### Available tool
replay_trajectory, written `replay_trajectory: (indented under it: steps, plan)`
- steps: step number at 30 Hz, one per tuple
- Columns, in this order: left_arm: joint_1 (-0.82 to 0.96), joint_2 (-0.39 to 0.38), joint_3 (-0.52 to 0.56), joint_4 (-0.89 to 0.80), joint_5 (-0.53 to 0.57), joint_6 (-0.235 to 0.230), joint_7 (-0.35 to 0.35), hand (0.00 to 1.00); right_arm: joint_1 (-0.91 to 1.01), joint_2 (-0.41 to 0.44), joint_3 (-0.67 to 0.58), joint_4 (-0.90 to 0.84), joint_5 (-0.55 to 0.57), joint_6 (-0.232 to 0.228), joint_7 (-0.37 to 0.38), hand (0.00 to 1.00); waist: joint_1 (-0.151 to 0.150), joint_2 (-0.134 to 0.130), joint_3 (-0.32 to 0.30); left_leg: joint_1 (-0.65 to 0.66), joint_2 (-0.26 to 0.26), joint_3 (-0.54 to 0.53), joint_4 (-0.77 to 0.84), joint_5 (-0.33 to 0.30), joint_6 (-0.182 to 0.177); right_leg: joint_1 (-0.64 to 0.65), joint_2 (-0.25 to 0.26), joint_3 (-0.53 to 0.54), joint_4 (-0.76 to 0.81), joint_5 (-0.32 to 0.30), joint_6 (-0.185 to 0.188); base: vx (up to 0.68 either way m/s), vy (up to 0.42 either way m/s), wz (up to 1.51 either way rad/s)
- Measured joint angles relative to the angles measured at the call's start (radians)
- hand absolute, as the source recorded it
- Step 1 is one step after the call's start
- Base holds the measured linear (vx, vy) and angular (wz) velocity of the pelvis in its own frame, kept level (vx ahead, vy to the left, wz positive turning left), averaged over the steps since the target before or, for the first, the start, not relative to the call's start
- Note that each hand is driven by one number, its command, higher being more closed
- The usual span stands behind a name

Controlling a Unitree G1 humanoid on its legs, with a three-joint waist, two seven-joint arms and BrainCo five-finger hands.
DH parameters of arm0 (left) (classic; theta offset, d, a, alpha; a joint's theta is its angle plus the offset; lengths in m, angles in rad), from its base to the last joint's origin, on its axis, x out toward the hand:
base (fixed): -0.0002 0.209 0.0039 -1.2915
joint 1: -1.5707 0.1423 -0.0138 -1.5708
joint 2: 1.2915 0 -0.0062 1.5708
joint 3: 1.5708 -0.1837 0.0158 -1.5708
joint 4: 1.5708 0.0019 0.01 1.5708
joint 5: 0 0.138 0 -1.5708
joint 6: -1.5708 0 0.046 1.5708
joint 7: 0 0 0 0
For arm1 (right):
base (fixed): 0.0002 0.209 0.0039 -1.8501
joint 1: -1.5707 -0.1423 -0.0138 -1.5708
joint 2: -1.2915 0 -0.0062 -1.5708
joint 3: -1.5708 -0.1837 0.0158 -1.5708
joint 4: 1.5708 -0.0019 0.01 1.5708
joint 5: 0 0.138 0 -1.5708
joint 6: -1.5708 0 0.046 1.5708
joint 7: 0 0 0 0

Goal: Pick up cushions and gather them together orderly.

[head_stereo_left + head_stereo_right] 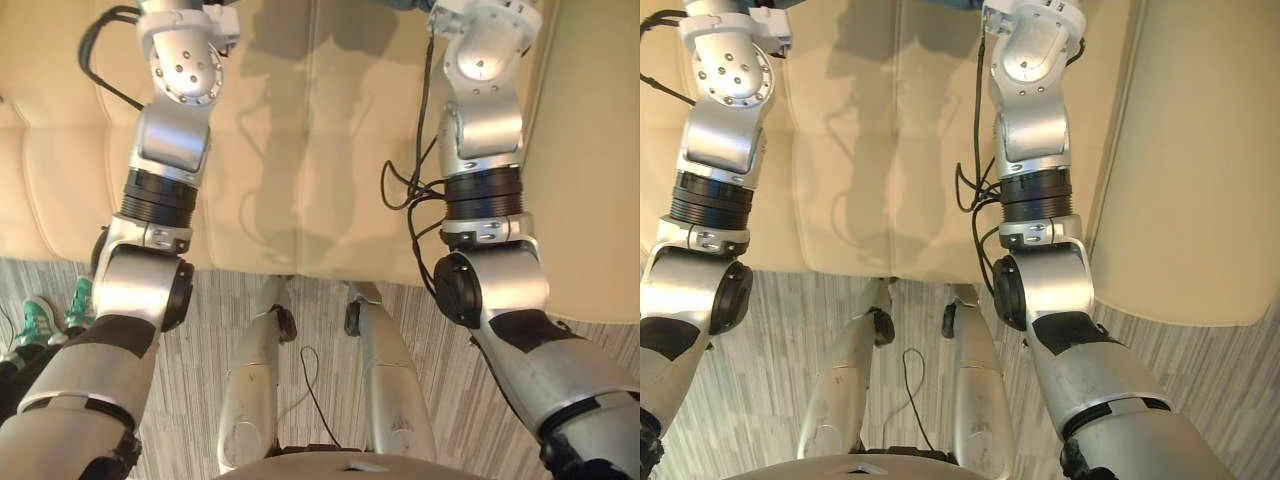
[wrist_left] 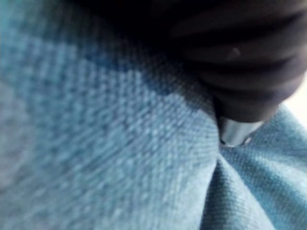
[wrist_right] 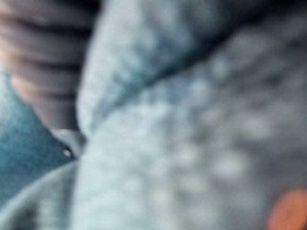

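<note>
Sofa (image 1: 300,150) upholstery in cream fills the upper half of both eye views, its seat seams running up the frame and a further cream section at the right edge. Below it a grey striped floor (image 1: 450,400) takes the lower part. The left arm (image 1: 175,140) rises along the left side and the right arm (image 1: 480,130) along the right, both reaching over the seat to the top edge of the frame. In the left wrist view a blue cushion (image 2: 120,143) of woven cloth lies pressed close, creased where it meets the left hand (image 2: 240,72), whose dark ribbed cover sits in the upper right corner. In the right wrist view a pale grey-blue cloth (image 3: 192,134) bulges against the right hand (image 3: 43,57), whose cover is at the upper left, with darker teal cloth in the lower left corner; whether this is the same cushion cannot be told. The fingers of both hands are buried in the cloth, so their spread or grip cannot be told. A person's green and white shoes (image 1: 40,320) stand on the floor at the left edge. A small orange patch (image 3: 288,211) is blurred in the lower right of the right wrist view.
</note>
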Motion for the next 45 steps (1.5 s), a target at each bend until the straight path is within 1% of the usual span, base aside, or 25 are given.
replay_trajectory:
  steps: [1, 2, 3, 4, 6, 7, 10, 14, 16, 21, 23, 26, 28, 30, 31, 32, 34, 35, 38, 40, 41, 42, 43, 44, 45]
  plan:
    - [0.0, -0.007, 0.004, 0.003, -0.003, 0.0, -0.001, 1.0, -0.002, -0.003, 0.0, 0.0, 0.002, 0.001, 0.001, 0.0, -0.001, 0.001, 0.007, -0.007, 0.001, 0.01, -0.003, -0.001, 0.002, -0.013, 0.0, 0.001, 0.008, 0.0, 0.0, -0.01, 0.008, -0.08]
    - [0.0, -0.012, 0.006, 0.003, -0.009, 0.001, -0.001, 1.0, -0.005, -0.006, 0.0, 0.0, 0.008, 0.003, 0.001, 0.0, -0.002, 0.0, 0.017, -0.008, 0.001, 0.018, -0.009, -0.002, 0.003, -0.021, 0.0, 0.003, 0.016, 0.0, 0.0, 0.0, 0.0, 0.0]
    - [0.011, -0.034, 0.01, 0.005, -0.028, 0.001, -0.009, 1.0, -0.015, -0.027, -0.002, 0.0, 0.029, 0.008, 0.001, 0.0, -0.013, -0.001, 0.052, -0.024, -0.003, 0.022, -0.014, 0.008, 0.016, -0.047, -0.004, 0.005, 0.031, 0.0, 0.0, 0.0, 0.0, 0.0]
    - [0.018, -0.039, 0.01, 0.006, -0.029, 0.001, -0.012, 0.0, -0.016, -0.031, -0.002, 0.0, 0.037, 0.01, 0.001, 0.0, -0.014, -0.002, 0.052, -0.034, -0.003, 0.024, -0.015, 0.008, 0.016, -0.059, -0.004, 0.006, 0.037, 0.0, 0.0, 0.0, 0.0, 0.0]
    - [0.036, -0.052, 0.011, 0.016, -0.048, 0.002, -0.014, 0.0, -0.016, -0.042, -0.002, 0.0, 0.052, 0.018, 0.001, 0.0, -0.014, -0.002, 0.053, -0.055, -0.004, 0.036, -0.021, 0.013, 0.023, -0.093, -0.005, 0.011, 0.05, 0.0, 0.0, 0.0, 0.009, -0.05]
    - [0.058, -0.056, 0.02, 0.033, -0.074, 0.004, -0.014, 0.0, -0.016, -0.042, -0.001, 0.007, 0.091, 0.025, 0.001, 0.0, -0.01, -0.004, 0.054, -0.067, -0.006, 0.046, -0.036, 0.024, 0.036, -0.121, -0.003, 0.022, 0.06, 0.0, 0.0, 0.0, 0.013, -0.13]
    - [0.09, -0.062, 0.031, 0.044, -0.118, 0.014, -0.013, 0.0, -0.012, -0.043, -0.002, 0.041, 0.155, 0.027, 0.003, 0.0, -0.013, -0.004, 0.054, -0.09, -0.006, 0.062, -0.036, 0.028, 0.039, -0.159, -0.003, 0.03, 0.081, 0.0, 0.0, 0.01, 0.005, -0.08]
    - [0.094, -0.071, 0.043, 0.043, -0.138, 0.014, -0.012, 0.0, -0.007, -0.07, -0.002, 0.042, 0.202, 0.027, 0.005, 0.0, -0.014, -0.004, 0.058, -0.092, -0.006, 0.063, -0.033, 0.029, 0.039, -0.161, -0.004, 0.03, 0.084, 0.0, 0.0, 0.0, 0.0, 0.0]
    - [0.1, -0.071, 0.056, 0.043, -0.138, 0.014, -0.013, 0.0, 0.001, -0.088, -0.002, 0.042, 0.218, 0.027, 0.019, 0.0, -0.016, -0.004, 0.058, -0.094, -0.007, 0.064, -0.027, 0.027, 0.039, -0.161, -0.007, 0.03, 0.085, 0.0, 0.0, 0.0, 0.0, 0.0]
    - [0.137, -0.06, 0.085, 0.024, -0.147, 0.014, -0.015, 0.0, 0.078, -0.102, -0.014, 0.033, 0.245, 0.02, 0.036, 0.0, -0.023, -0.004, 0.058, -0.101, -0.007, 0.066, -0.005, 0.008, 0.057, -0.161, -0.014, 0.029, 0.092, 0.0, 0.0, 0.0, 0.0, 0.0]
    - [0.154, -0.045, 0.103, -0.001, -0.154, 0.014, -0.018, 0.0, 0.102, -0.102, -0.025, 0.026, 0.245, 0.018, 0.04, 0.0, -0.029, -0.004, 0.058, -0.105, -0.007, 0.067, 0.005, 0.003, 0.064, -0.161, -0.017, 0.029, 0.095, 0.0, 0.0, 0.0, 0.0, 0.0]
    - [0.193, 0.0, 0.121, -0.055, -0.157, 0.015, -0.022, 0.0, 0.182, -0.124, -0.074, -0.048, 0.245, 0.016, 0.051, 0.0, -0.032, -0.005, 0.058, -0.105, -0.006, 0.065, 0.022, 0.007, 0.069, -0.16, -0.019, 0.028, 0.11, 0.0, 0.0, 0.0, 0.003, 0.02]
    - [0.233, 0.036, 0.175, -0.1, -0.183, 0.012, -0.033, 0.0, 0.23, -0.16, -0.103, -0.086, 0.245, 0.011, 0.069, 0.0, -0.033, -0.005, 0.058, -0.098, -0.004, 0.065, 0.029, 0.007, 0.069, -0.153, -0.019, 0.028, 0.116, 0.0, 0.0, 0.0, 0.0, 0.0]
    - [0.303, 0.094, 0.246, -0.146, -0.226, 0.003, -0.042, 0.0, 0.3, -0.195, -0.165, -0.133, 0.245, 0.002, 0.08, 0.0, -0.033, -0.005, 0.058, -0.079, -0.001, 0.064, 0.043, 0.002, 0.073, -0.128, -0.019, 0.027, 0.118, -0.001, 0.0, -0.01, -0.015, 0.0]
    - [0.321, 0.104, 0.259, -0.155, -0.237, 0.0, -0.044, 0.0, 0.316, -0.201, -0.175, -0.137, 0.244, 0.0, 0.081, 0.0, -0.034, -0.005, 0.058, -0.074, 0.0, 0.064, 0.047, 0.0, 0.076, -0.121, -0.019, 0.026, 0.118, -0.001, 0.001, -0.02, -0.033, 0.0]
    - [0.358, 0.122, 0.282, -0.173, -0.257, -0.013, -0.054, 0.0, 0.356, -0.213, -0.196, -0.157, 0.245, 0.0, 0.083, 0.0, -0.033, -0.005, 0.057, -0.067, 0.004, 0.063, 0.065, -0.014, 0.082, -0.105, -0.019, 0.024, 0.118, -0.002, 0.001, 0.0, 0.0, 0.0]
    - [0.43, 0.134, 0.33, -0.209, -0.272, -0.027, -0.059, 0.0, 0.435, -0.218, -0.24, -0.201, 0.244, -0.007, 0.087, 0.0, -0.032, -0.006, 0.057, -0.053, 0.009, 0.064, 0.096, -0.035, 0.097, -0.078, -0.02, 0.023, 0.118, -0.005, 0.002, -0.03, -0.034, 0.01]
    - [0.473, 0.134, 0.356, -0.226, -0.273, -0.032, -0.06, 0.0, 0.471, -0.218, -0.252, -0.217, 0.244, -0.021, 0.088, 0.0, -0.032, -0.006, 0.057, -0.049, 0.011, 0.066, 0.11, -0.047, 0.104, -0.065, -0.022, 0.022, 0.118, -0.007, 0.004, -0.04, -0.033, 0.03]
    - [0.598, 0.122, 0.417, -0.279, -0.274, -0.036, -0.08, 0.0, 0.59, -0.21, -0.284, -0.298, 0.243, -0.031, 0.093, 0.0, -0.031, -0.006, 0.057, -0.048, 0.022, 0.064, 0.153, -0.062, 0.116, -0.039, -0.026, 0.007, 0.118, -0.007, 0.006, -0.02, -0.027, 0.07]
    - [0.684, 0.091, 0.448, -0.308, -0.274, -0.039, -0.086, 0.0, 0.669, -0.202, -0.3, -0.338, 0.242, -0.042, 0.109, 0.0, -0.025, -0.006, 0.057, -0.036, 0.029, 0.057, 0.176, -0.069, 0.119, -0.012, -0.026, -0.003, 0.118, -0.008, 0.007, -0.01, -0.027, 0.09]
    - [0.732, 0.068, 0.463, -0.32, -0.274, -0.04, -0.095, 0.0, 0.705, -0.187, -0.31, -0.364, 0.241, -0.043, 0.113, 0.0, -0.022, -0.007, 0.057, -0.022, 0.03, 0.052, 0.184, -0.074, 0.119, 0.006, -0.026, -0.006, 0.119, -0.011, 0.01, -0.01, -0.031, 0.1]
    - [0.81, 0.03, 0.469, -0.322, -0.274, -0.042, -0.105, 0.0, 0.774, -0.152, -0.322, -0.403, 0.232, -0.048, 0.114, 0.0, -0.016, -0.007, 0.057, 0.01, 0.03, 0.045, 0.197, -0.086, 0.117, 0.047, -0.029, -0.011, 0.122, -0.02, 0.011, -0.01, -0.034, 0.1]
    - [0.841, 0.013, 0.47, -0.322, -0.273, -0.043, -0.11, 0.0, 0.798, -0.137, -0.322, -0.412, 0.225, -0.053, 0.119, 0.0, -0.016, -0.009, 0.056, 0.024, 0.03, 0.042, 0.204, -0.092, 0.116, 0.063, -0.031, -0.014, 0.126, -0.026, 0.012, -0.01, -0.039, 0.11]
    - [0.887, -0.011, 0.471, -0.321, -0.273, -0.044, -0.123, 0.0, 0.836, -0.115, -0.319, -0.423, 0.223, -0.06, 0.132, 0.0, -0.014, -0.014, 0.053, 0.048, 0.03, 0.04, 0.212, -0.102, 0.116, 0.089, -0.034, -0.016, 0.133, -0.037, 0.016, -0.01, -0.054, 0.13]
    - [0.957, -0.05, 0.47, -0.319, -0.274, -0.046, -0.146, 0.0, 0.906, -0.079, -0.305, -0.44, 0.219, -0.066, 0.157, 0.0, -0.012, -0.027, 0.046, 0.082, 0.031, 0.039, 0.229, -0.12, 0.119, 0.128, -0.039, -0.02, 0.144, -0.057, 0.018, 0.0, -0.057, 0.11]
